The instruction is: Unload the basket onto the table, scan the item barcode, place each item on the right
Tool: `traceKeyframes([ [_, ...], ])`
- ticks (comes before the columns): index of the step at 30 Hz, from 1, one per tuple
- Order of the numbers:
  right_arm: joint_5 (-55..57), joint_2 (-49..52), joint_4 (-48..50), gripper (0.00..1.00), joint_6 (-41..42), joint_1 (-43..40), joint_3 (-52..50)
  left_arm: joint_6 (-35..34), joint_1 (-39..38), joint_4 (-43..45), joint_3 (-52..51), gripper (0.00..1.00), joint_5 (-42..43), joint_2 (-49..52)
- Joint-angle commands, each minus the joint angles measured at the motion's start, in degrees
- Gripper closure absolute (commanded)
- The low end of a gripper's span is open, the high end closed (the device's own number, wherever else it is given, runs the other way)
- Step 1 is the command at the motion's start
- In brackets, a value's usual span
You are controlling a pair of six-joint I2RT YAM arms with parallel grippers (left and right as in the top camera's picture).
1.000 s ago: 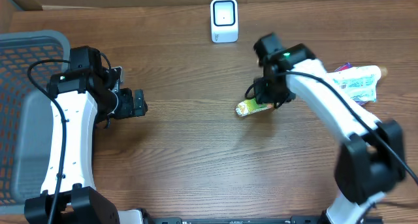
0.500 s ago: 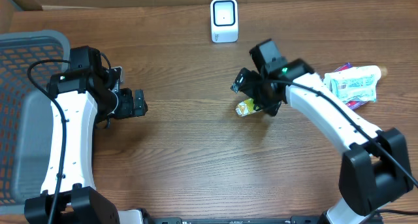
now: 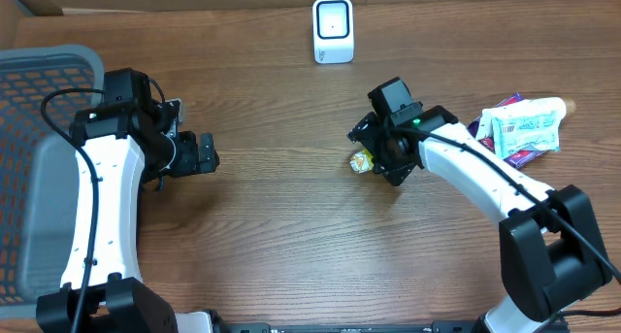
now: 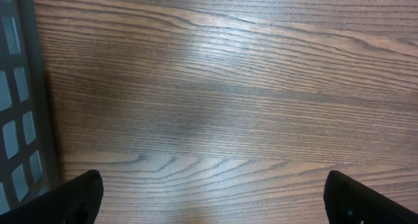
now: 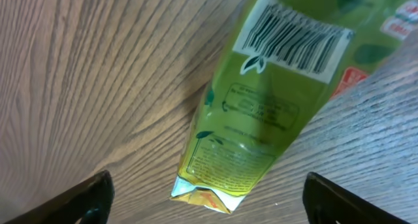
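The item is a green packet [image 5: 268, 113] lying flat on the wooden table, its barcode [image 5: 294, 41] facing up. In the overhead view only its yellow-green end [image 3: 361, 160] shows past the right arm. My right gripper [image 5: 209, 201] [image 3: 375, 153] hovers just over the packet's sealed end. It is open, with one finger on either side and neither touching the packet. The white scanner [image 3: 333, 29] stands at the back middle of the table. My left gripper [image 3: 206, 153] [image 4: 212, 198] is open over bare wood with nothing between its fingers.
A grey mesh basket [image 3: 39, 90] [image 4: 13, 87] takes up the left edge, close beside the left arm. A few more packets [image 3: 524, 127] lie at the right edge behind the right arm.
The right gripper has opened wider above the green packet, which still lies on the table. The right wrist has swung left over it. The left arm has not moved.
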Motion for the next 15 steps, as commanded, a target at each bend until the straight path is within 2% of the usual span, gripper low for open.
traceKeyframes([
  [1, 2.6, -0.1, 1.2, 0.11, 0.9, 3.0, -2.3, 0.9, 0.2, 0.0, 0.4, 0.01, 0.3, 0.3],
  [8, 8.2, -0.1, 2.7, 0.23, 0.9, 6.4, -3.2, 0.9, 0.2, 0.0, 0.4, 0.00, 0.3, 0.3],
  [12, 10.7, -0.1, 2.6, 0.33, 0.1, 6.3, -3.2, 0.9, 0.2, 0.0, 0.4, 0.00, 0.3, 0.3],
  [15, 12.6, -0.1, 3.1, 0.36, -4.4, 6.1, -3.2, 0.9, 0.2, 0.0, 0.4, 0.00, 0.3, 0.3],
])
